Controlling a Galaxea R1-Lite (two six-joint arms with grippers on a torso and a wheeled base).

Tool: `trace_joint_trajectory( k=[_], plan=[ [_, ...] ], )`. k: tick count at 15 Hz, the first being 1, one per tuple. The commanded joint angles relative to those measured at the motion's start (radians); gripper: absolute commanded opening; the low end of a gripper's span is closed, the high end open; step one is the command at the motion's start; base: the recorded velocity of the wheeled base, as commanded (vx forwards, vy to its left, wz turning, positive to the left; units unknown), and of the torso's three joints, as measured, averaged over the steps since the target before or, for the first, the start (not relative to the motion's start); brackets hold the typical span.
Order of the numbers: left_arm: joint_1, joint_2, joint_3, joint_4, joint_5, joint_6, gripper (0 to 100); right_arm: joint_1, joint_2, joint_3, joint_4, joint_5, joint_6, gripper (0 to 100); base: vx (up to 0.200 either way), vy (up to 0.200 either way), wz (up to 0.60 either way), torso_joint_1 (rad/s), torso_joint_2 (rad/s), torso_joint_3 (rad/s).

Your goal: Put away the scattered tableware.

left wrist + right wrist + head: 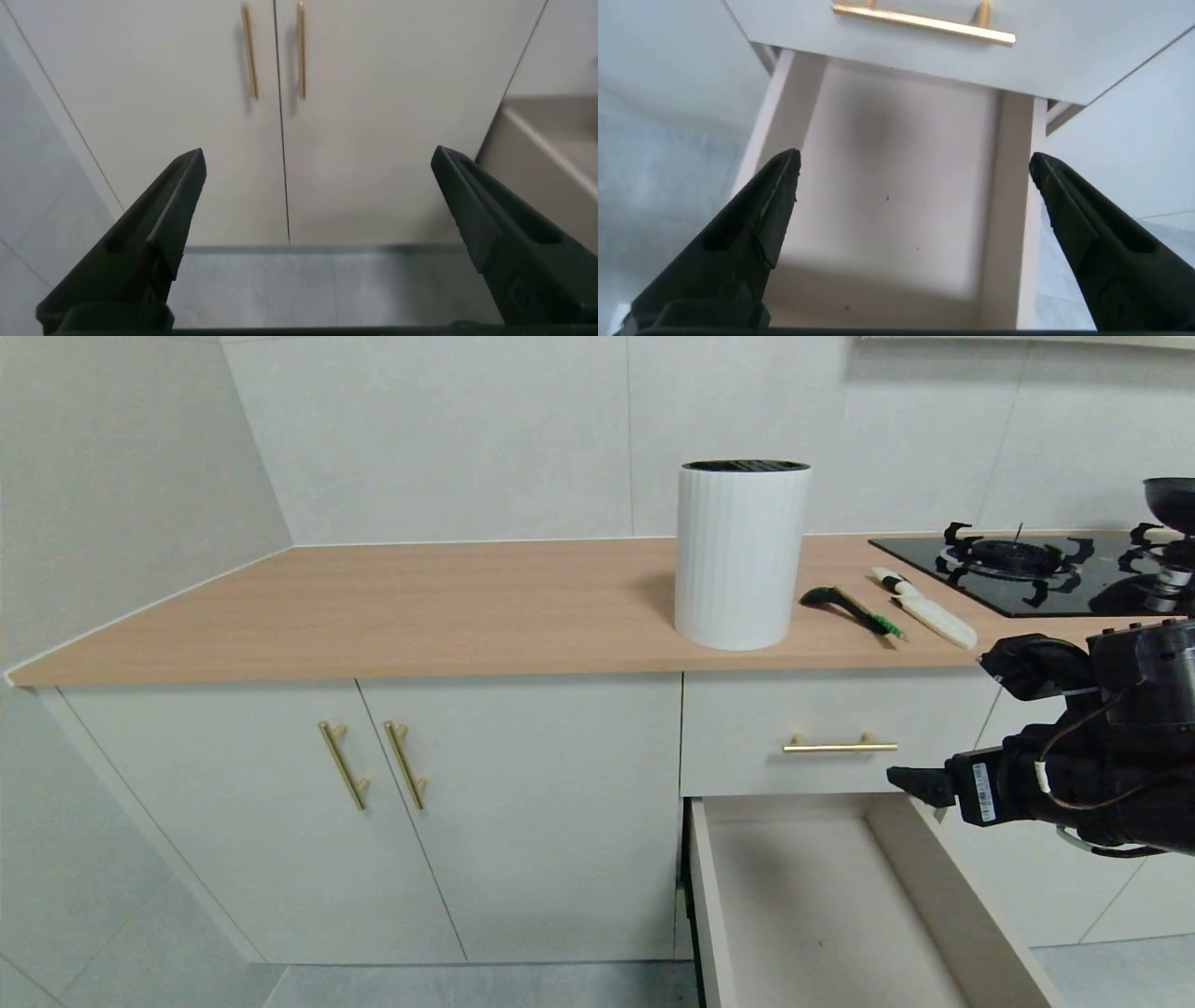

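Up on the wooden countertop [420, 607] below pale wall tiles, a white-handled knife [924, 609] and black-handled utensil [845, 607] lie well above the right gripper [912, 161], spread wide over the open drawer [708, 896].

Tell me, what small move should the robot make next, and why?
Probably raise the right arm toward the white knife on the counter. Its jaws stand open and empty over the open drawer, which holds nothing, while the knife and a black-handled tool lie loose near that arm.
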Motion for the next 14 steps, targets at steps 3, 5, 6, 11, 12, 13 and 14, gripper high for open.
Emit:
trace_joint_trajectory(
  k=[3, 5, 6, 11, 12, 13, 14],
  plan=[
    [0.000, 0.002, 0.000, -0.001, 0.000, 0.000, 100, 0.002, -0.004, 0.002, -0.001, 0.000, 0.000, 100, 0.000, 0.000, 0.00, 0.180, -0.48, -0.286],
    [0.000, 0.002, 0.000, -0.001, 0.000, 0.000, 100, 0.000, -0.004, 0.002, -0.001, 0.000, -0.001, 100, 0.000, 0.000, 0.00, 0.185, -0.47, -0.283],
    [0.000, 0.002, 0.000, -0.001, 0.000, 0.000, 100, 0.002, -0.004, 0.002, -0.001, 0.000, 0.000, 100, 0.000, 0.000, 0.00, 0.203, -0.49, -0.286],
    [0.000, 0.002, 0.000, -0.001, 0.000, 0.000, 100, 0.002, -0.004, 0.002, -0.002, 0.000, 0.000, 100, 0.000, 0.000, 0.00, 0.216, -0.50, -0.280],
    [0.000, 0.002, 0.000, -0.001, 0.000, 0.000, 100, 0.002, 0.002, 0.002, -0.002, 0.002, 0.000, 100, 0.000, 0.000, 0.00, 0.193, -0.46, -0.246],
    [0.000, 0.002, 0.000, -0.001, 0.000, 0.000, 100, 0.002, 0.005, 0.002, -0.002, 0.005, 0.000, 100, 0.000, 0.000, 0.00, 0.110, -0.23, -0.124],
    [0.000, 0.002, 0.000, -0.001, 0.000, 0.000, 100, 0.005, 0.013, 0.000, -0.002, 0.003, -0.001, 100, 0.000, 0.000, 0.00, 0.061, -0.14, -0.076]
  ],
)
